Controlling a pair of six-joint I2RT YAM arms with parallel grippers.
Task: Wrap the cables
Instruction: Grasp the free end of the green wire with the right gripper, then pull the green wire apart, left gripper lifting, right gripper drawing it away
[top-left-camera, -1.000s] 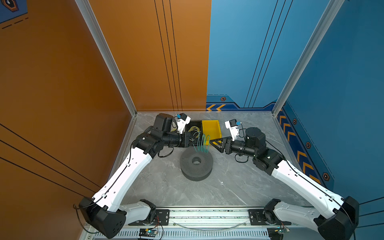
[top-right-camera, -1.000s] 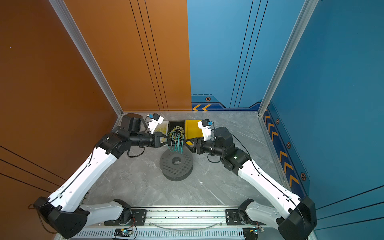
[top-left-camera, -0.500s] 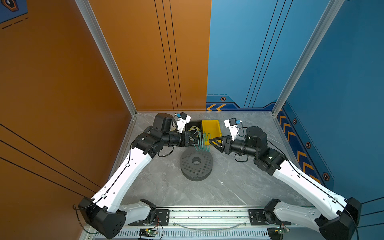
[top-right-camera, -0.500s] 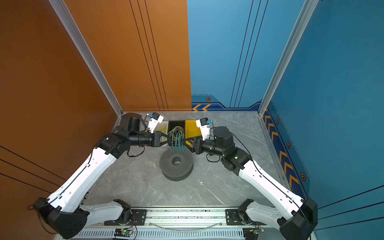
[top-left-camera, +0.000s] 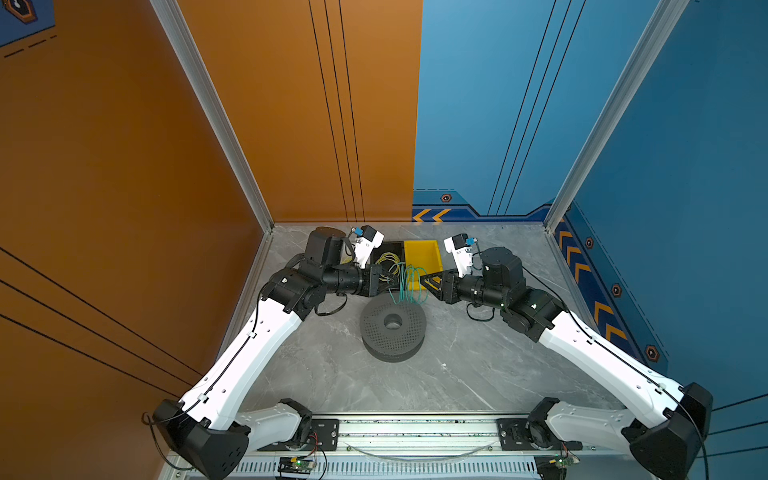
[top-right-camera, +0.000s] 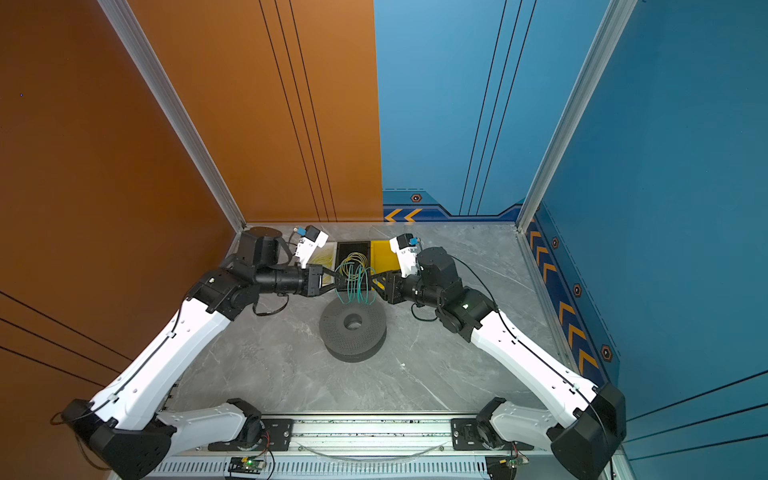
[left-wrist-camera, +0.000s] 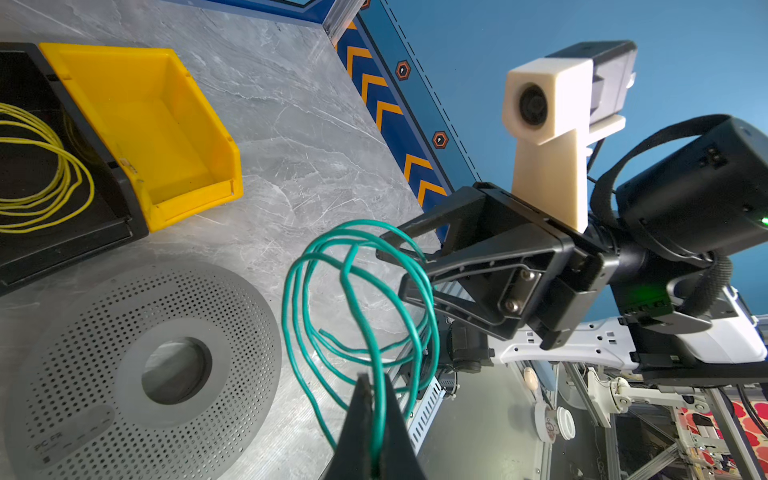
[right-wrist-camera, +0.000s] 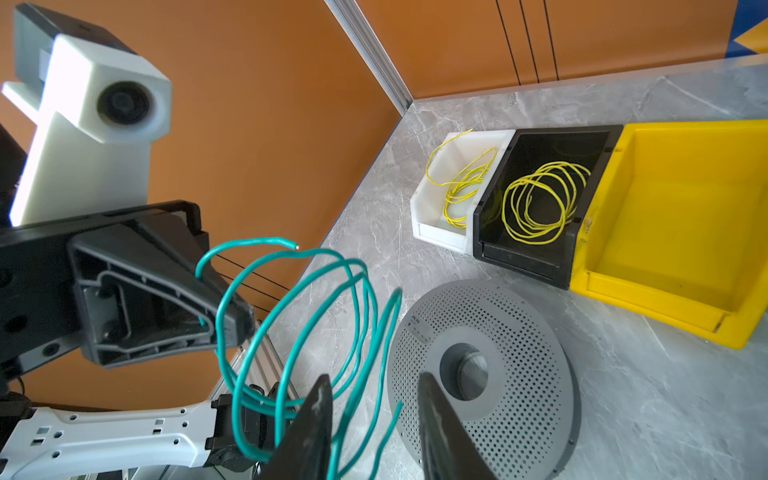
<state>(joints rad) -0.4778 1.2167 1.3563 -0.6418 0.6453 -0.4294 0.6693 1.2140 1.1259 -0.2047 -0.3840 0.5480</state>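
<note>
Cables (top-left-camera: 409, 286) hang pinched in left tool (left-wrist-camera: 372, 386); right tool (right-wrist-camera: 376, 378) gapes.

Bright, even light, soft shadows; close left gripper (left-wrist-camera: 371, 397) blurs in wrist view.

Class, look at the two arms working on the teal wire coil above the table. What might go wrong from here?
1. The right pincer stands open around some loops of the thin teal-green wire; if it closes here, it may pinch the wrong strands and tangle the coil.
2. Only the shut left pincer holds the coil, and the wire's free end sticks out loose, so loops may spring apart or slip.
</note>
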